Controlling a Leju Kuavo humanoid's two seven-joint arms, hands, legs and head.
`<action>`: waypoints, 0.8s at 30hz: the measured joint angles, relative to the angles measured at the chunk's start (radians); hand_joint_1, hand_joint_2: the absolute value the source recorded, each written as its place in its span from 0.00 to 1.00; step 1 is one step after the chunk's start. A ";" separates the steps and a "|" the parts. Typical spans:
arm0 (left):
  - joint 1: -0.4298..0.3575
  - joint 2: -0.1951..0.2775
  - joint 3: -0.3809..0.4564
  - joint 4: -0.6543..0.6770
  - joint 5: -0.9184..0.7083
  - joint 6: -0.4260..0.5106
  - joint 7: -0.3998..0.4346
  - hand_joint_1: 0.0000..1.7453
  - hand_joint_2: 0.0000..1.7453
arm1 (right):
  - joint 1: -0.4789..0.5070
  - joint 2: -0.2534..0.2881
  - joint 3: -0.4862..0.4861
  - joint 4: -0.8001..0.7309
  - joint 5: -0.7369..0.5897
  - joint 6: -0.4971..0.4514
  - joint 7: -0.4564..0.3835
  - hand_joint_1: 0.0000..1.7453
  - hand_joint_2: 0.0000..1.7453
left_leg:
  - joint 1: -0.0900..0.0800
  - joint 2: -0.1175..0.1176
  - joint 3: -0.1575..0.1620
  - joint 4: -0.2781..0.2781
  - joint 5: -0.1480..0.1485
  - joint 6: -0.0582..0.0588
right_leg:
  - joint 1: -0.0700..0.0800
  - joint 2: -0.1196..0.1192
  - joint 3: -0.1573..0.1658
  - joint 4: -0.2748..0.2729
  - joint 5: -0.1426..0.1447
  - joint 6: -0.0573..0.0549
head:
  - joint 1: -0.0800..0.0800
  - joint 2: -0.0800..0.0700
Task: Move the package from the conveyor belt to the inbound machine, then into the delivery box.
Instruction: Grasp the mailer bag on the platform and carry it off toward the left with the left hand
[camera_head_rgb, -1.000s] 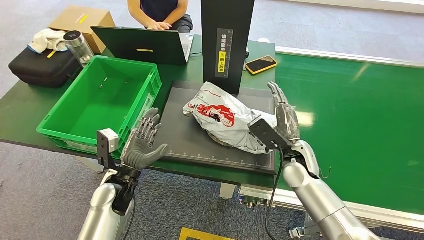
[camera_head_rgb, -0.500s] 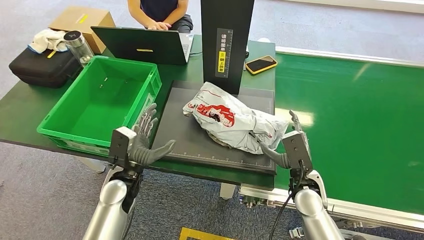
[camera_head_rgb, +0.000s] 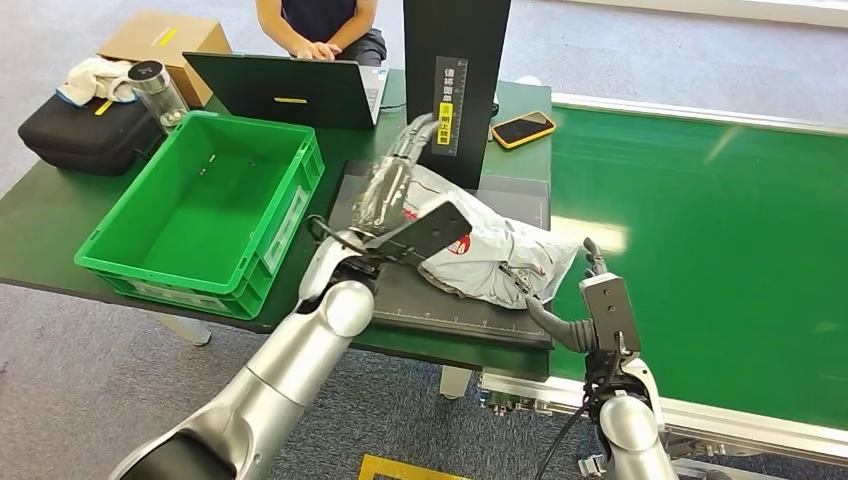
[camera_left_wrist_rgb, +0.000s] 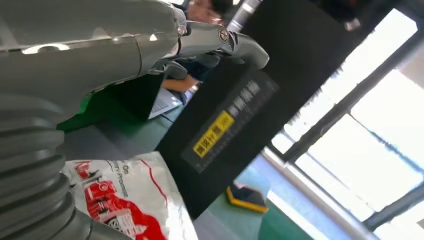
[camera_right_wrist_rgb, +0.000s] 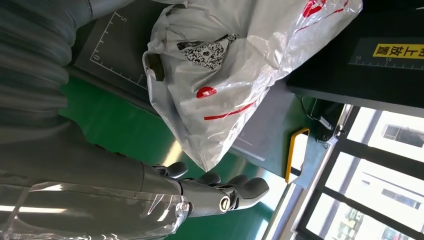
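Observation:
The white package with red print (camera_head_rgb: 495, 250) (camera_left_wrist_rgb: 125, 195) (camera_right_wrist_rgb: 240, 60) lies on the black plate (camera_head_rgb: 440, 310) of the inbound machine, in front of its black pillar (camera_head_rgb: 455, 60). My left hand (camera_head_rgb: 392, 175) (camera_left_wrist_rgb: 150, 45) reaches over the package's left end with its fingers stretched toward the pillar and holds nothing. My right hand (camera_head_rgb: 572, 322) (camera_right_wrist_rgb: 200, 192) hangs open at the plate's front right corner, just beside the package's right end and apart from it. The green delivery box (camera_head_rgb: 200, 200) stands left of the plate.
The green conveyor belt (camera_head_rgb: 700, 230) runs along the right. Behind the plate are a laptop (camera_head_rgb: 290, 90) with a person (camera_head_rgb: 320, 25) at it and a phone (camera_head_rgb: 522, 128). A black bag (camera_head_rgb: 85, 130), a bottle (camera_head_rgb: 155, 95) and a cardboard box (camera_head_rgb: 160, 40) sit far left.
My left arm swung up from the table's front edge and across over the plate to the package's left end. My right hand drew back from the package's right side toward the plate's corner.

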 joint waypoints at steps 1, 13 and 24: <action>-0.018 -0.003 -0.026 0.026 -0.027 -0.035 0.022 0.00 1.00 | 0.003 0.000 -0.004 -0.001 0.000 0.004 -0.004 0.00 1.00 | 0.000 0.000 0.000 0.000 0.000 0.000 | 0.000 0.000 0.000 0.000 0.000 0.000 | 0.000 0.000; -0.097 -0.013 -0.200 0.269 -0.112 -0.492 0.241 0.00 1.00 | 0.029 0.025 -0.039 -0.004 0.016 0.002 -0.036 0.00 1.00 | 0.000 0.002 0.001 -0.001 0.000 0.000 | 0.001 0.002 -0.001 0.000 0.000 0.000 | 0.000 0.000; -0.096 -0.019 -0.207 0.305 -0.133 -0.173 0.386 0.03 1.00 | 0.078 0.047 -0.074 -0.081 0.045 0.023 -0.016 0.00 1.00 | 0.000 0.002 0.000 -0.002 0.000 0.000 | 0.000 0.002 -0.001 0.000 0.000 0.000 | 0.000 0.000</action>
